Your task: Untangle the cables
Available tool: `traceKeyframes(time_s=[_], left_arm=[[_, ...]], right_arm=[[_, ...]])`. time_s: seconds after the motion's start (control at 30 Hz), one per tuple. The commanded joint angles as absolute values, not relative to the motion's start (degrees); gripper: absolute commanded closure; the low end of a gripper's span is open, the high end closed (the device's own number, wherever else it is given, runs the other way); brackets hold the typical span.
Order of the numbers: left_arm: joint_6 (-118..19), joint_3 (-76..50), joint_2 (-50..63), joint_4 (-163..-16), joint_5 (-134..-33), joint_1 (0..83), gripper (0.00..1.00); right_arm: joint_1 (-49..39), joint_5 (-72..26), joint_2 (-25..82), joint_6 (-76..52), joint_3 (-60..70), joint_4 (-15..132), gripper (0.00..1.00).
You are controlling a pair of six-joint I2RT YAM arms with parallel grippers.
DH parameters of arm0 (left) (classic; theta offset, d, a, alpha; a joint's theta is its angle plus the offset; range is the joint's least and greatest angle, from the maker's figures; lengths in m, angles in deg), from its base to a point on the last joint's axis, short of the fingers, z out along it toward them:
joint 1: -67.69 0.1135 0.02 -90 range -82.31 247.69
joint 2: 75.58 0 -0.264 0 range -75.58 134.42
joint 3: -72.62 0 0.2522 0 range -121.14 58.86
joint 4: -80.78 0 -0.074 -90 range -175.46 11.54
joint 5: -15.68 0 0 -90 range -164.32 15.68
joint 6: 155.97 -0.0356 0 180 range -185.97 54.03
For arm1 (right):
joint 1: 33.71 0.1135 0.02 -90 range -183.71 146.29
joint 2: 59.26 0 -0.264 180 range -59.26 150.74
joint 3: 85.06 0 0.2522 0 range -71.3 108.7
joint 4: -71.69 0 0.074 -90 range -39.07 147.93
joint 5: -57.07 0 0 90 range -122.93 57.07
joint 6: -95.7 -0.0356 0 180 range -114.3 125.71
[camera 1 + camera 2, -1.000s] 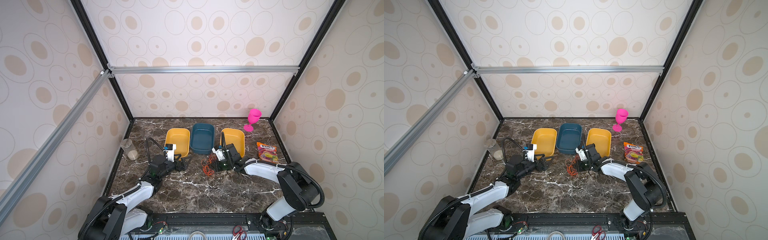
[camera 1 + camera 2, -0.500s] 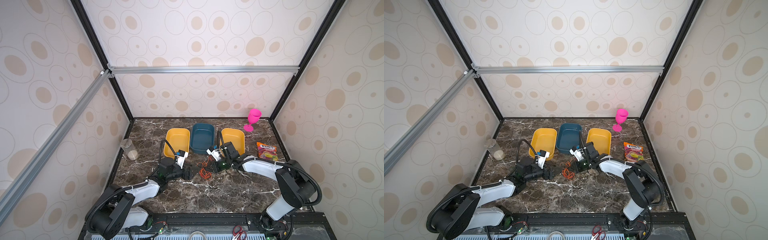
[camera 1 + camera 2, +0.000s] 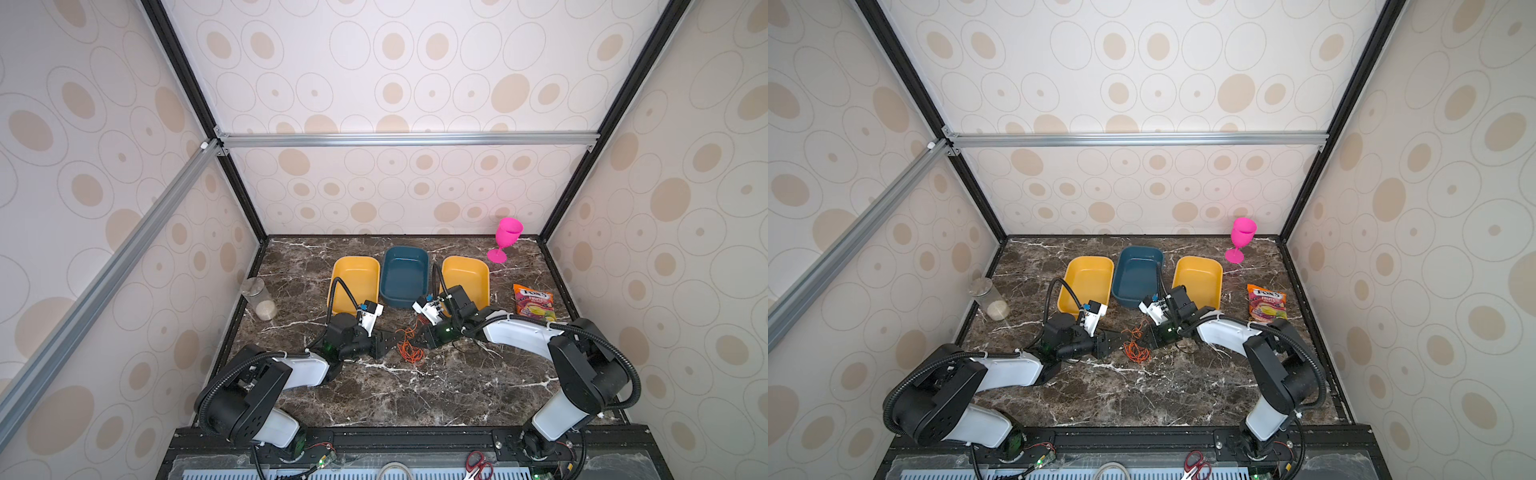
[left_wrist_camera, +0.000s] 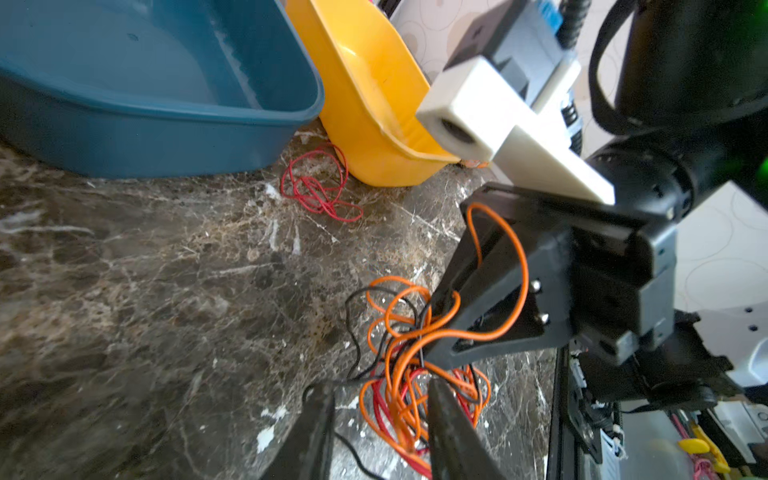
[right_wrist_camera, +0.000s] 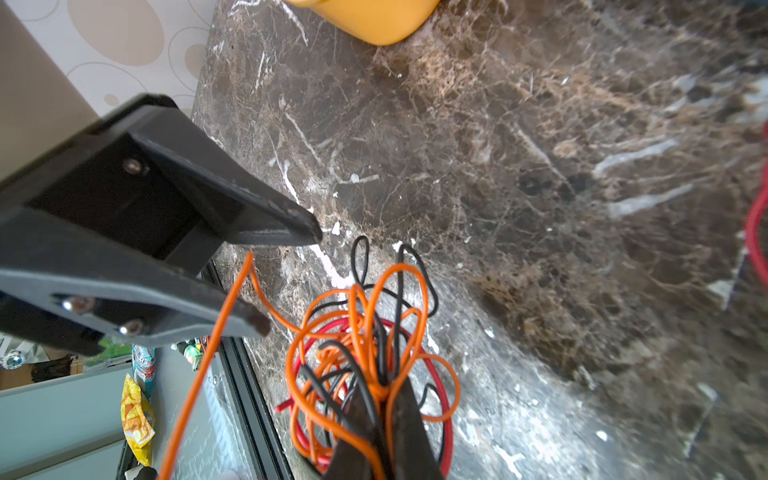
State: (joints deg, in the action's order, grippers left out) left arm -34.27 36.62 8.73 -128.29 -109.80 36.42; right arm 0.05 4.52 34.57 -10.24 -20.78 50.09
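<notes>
Marbled brown tabletop [image 3: 415, 395] carries the work. Nearest the robot on it lies the knot of cables [image 3: 409, 347], orange, red and black strands looped through each other, midway between the two arms. From the left, the left gripper [image 4: 379, 388] sits low at the heap with its jaws partly apart. Several orange and red strands lie between them, and nothing is pinched there yet. From the right, the right gripper [image 5: 384, 411] is clamped on a bunch of orange and black strands at the heap's right edge, and one orange loop drapes over its body.

The step in hand looks like taking a second grip so the arms can draw the knot apart. It would go best if the left jaws closed on one colour only, at a spot apart from the right grip. Catching a mixed bundle would likely tighten the knot. The pull should then be slow, leftward and low, stopping if loops cinch. The draped loop may snag, and thin wire can slip from flat pads.

Farther back a red cable [image 4: 318, 187] lies by itself, just beside the right yellow tray [image 4: 374, 104], with the blue tray [image 3: 405, 253] to that tray's left.
</notes>
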Motion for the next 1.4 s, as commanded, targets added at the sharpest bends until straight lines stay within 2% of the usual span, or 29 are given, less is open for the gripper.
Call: traceKeyframes(time_s=[0.0,0.17,0.23,0.43,0.7,0.73,0.83,0.9,1.13,1.23,1.37], left_arm=[[-34.2,34.49,9.1,-130.81,-110.1,36.0,0.7],[-34.16,35.38,7.23,-130.58,-107.63,36.03,0.96],[-34.25,35.65,6.47,-129.97,-106.74,36.02,1.0],[-34.51,36.6,4.33,-128.94,-104.38,36.03,1.0],[-35.46,37.33,0.04,-124.98,-98.77,36.06,1.0],[-35.69,37.39,-0.66,-124.36,-97.96,36.05,1.0],[-36.05,37.5,-2.6,-122.6,-95.73,36.14,1.0],[-36.13,37.5,-3.53,-121.78,-95.14,36.2,1.0],[-35.88,38.18,-7.57,-117.9,-91.48,36.67,1.0],[-35.33,38.6,-8.5,-117.9,-91.48,36.84,1.0],[-34.87,38.93,-8.7,-117.81,-91.22,36.93,1.0]], right_arm=[[0.3,3.7,35.3,-8.97,-19.36,48.64,1.0],[0.29,0.63,34.67,-8.95,-19.83,47.87,1.0],[0.28,0.22,34.52,-8.89,-19.96,47.59,1.0],[0.3,-0.49,34.17,-7.77,-19.96,45.01,0.99],[0.27,-4.6,31.69,-3.95,-20.32,38.45,0.89],[0.3,-5.38,31.43,-3.54,-20.32,37.82,0.86],[0.29,-7.25,30.92,-2.83,-20.67,36.71,0.67],[0.26,-8.71,30.66,-2.97,-21.09,36.98,0.61],[0.23,-12.18,31.44,-4.43,-22.34,38.42,0.62],[0.28,-9.96,31.26,-5.25,-22.35,39.63,0.6],[0.34,-2.41,29.22,-9.22,-24.59,47.3,0.44]])
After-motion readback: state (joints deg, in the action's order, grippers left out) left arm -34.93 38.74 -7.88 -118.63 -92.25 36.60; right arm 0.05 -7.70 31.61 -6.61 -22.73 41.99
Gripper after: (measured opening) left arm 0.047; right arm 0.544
